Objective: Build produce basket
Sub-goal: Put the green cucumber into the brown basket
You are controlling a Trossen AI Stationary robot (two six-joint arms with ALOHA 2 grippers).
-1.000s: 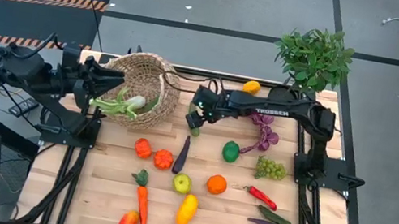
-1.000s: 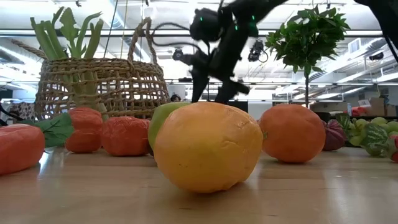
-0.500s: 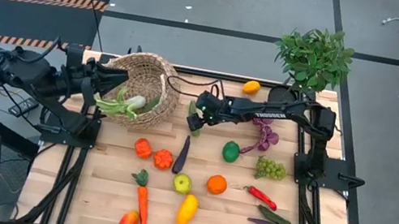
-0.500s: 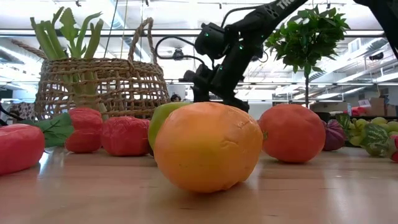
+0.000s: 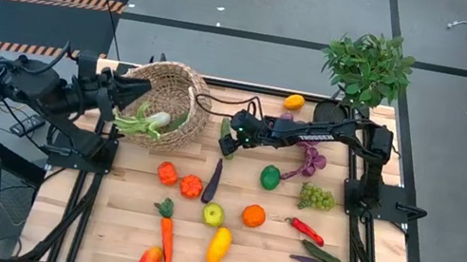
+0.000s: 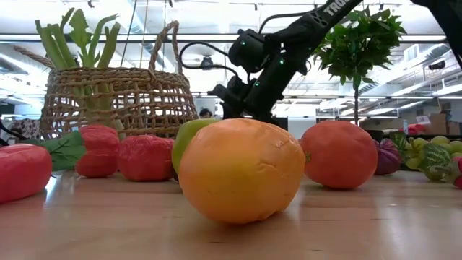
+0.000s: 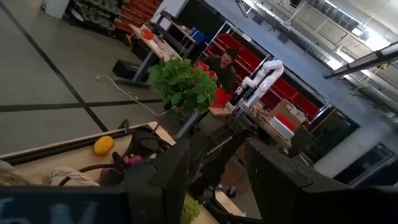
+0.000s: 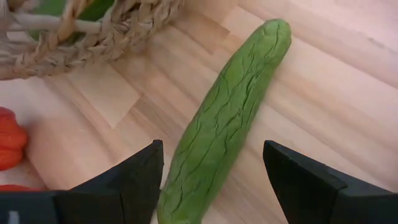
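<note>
Straddling the cucumber (image 8: 224,112) beside the basket (image 5: 169,98), right claw (image 5: 230,139) gapes, ungrasping.

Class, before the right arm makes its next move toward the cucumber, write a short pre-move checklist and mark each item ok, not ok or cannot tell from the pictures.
1. Right gripper open, one finger on each side of the cucumber: ok.
2. Cucumber lies flat on the table, nothing on top of it: ok.
3. Fingers already low enough to close on the cucumber: cannot tell.
4. Wicker basket near the cucumber, tipped with its mouth toward the right arm: ok.
5. Room left in the basket, which holds only a bok choy: ok.
6. Left gripper at the basket's rim; whether it grips it: cannot tell.
</note>
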